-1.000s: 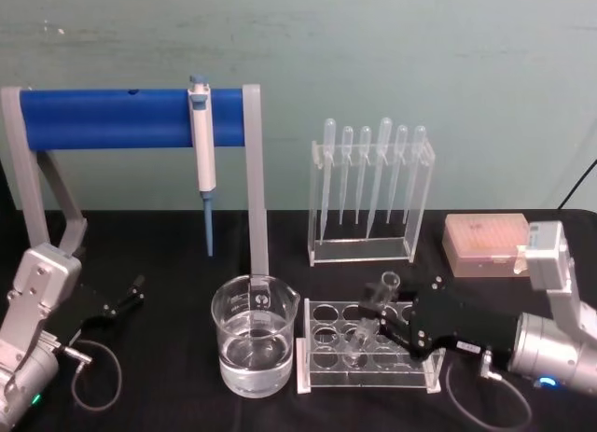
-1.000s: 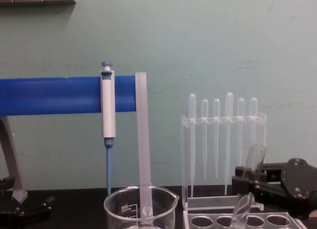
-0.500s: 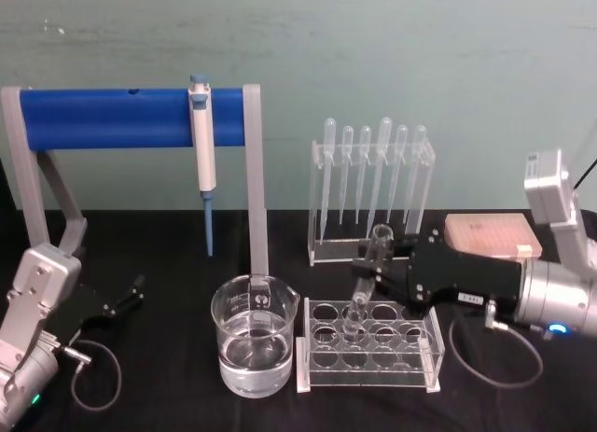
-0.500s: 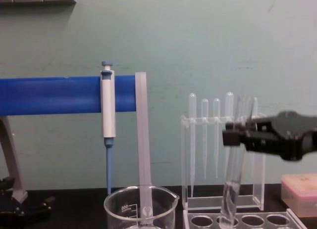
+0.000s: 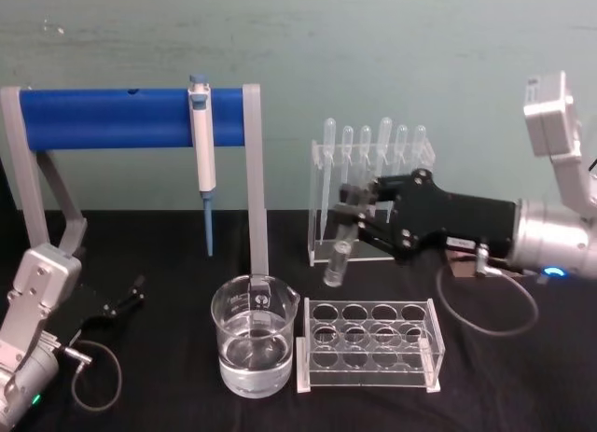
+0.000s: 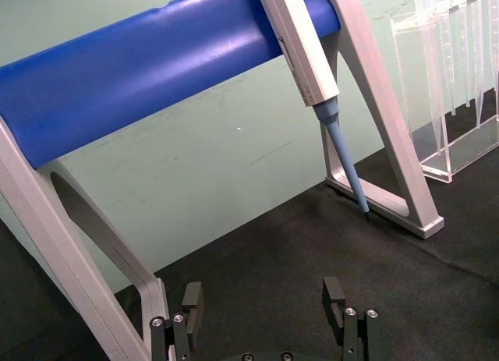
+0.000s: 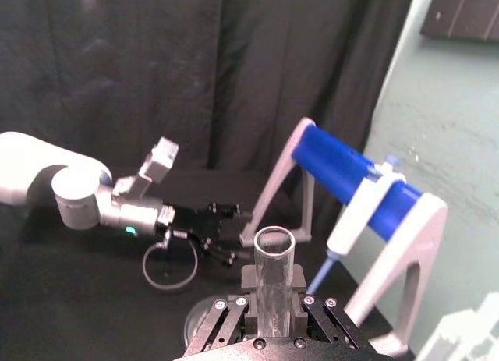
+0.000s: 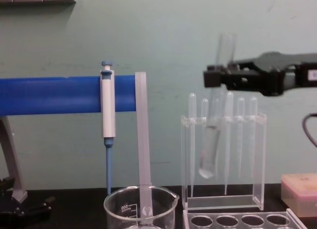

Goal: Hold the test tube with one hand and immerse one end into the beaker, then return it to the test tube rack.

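Step judged as transit: test tube [image 5: 337, 253] out of the test tube rack [image 5: 368, 387], not yet dipped in the beaker [image 5: 230, 334].

Gripped by the right gripper [image 5: 348, 208], fingers clamped on the upper part just below the open rim. Hung in the air above the counter [image 5: 522, 376], over the gap between the test tube rack and the pipette rack [image 5: 373, 152] behind it, right of the beaker and farther back. Sat near upright with a slight tilt, rounded end down and leaning left, rim up. In the chest view, rounded end [image 8: 206, 172] stood well above the beaker rim [image 8: 138, 190].

Next move, as an estimate: called for a shift left and nearer until the rounded end sat over the beaker mouth, then a straight descent into the liquid. Needed care with the glass rim and with the grey upright of the blue stand [image 5: 131, 118] just behind the beaker.

Tube looked like clear glass, round-bottomed, open-topped, with some clear liquid in its lower part; far narrower than the beaker mouth, so plenty of margin. Probably slick, so grip had to hold firm. Beaker roughly half full of clear liquid.

Left gripper [image 6: 263, 299] parked low at near left, fingers spread, nothing held.
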`<move>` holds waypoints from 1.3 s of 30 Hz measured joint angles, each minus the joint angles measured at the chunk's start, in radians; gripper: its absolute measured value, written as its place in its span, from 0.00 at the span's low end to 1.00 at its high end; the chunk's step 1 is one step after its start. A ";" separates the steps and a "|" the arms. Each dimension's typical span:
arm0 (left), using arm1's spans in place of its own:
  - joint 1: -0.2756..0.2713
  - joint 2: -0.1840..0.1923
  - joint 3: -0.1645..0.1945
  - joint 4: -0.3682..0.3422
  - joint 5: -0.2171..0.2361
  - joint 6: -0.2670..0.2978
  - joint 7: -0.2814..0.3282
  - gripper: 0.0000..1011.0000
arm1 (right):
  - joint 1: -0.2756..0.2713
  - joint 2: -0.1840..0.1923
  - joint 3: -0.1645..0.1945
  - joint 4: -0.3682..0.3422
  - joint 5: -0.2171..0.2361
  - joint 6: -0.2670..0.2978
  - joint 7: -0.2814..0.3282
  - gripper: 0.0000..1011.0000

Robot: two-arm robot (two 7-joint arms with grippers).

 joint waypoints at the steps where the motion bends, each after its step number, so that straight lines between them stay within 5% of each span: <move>1: 0.000 0.000 0.000 0.000 0.000 0.000 0.000 0.99 | 0.016 -0.010 -0.009 0.003 0.001 0.002 0.001 0.22; 17: 0.000 0.000 0.000 0.000 0.000 0.000 0.000 0.99 | 0.150 -0.144 -0.119 0.129 0.010 -0.019 0.045 0.22; 39: 0.000 0.000 0.000 0.000 0.000 0.000 0.000 0.99 | 0.123 -0.205 -0.201 0.278 -0.006 -0.104 0.076 0.22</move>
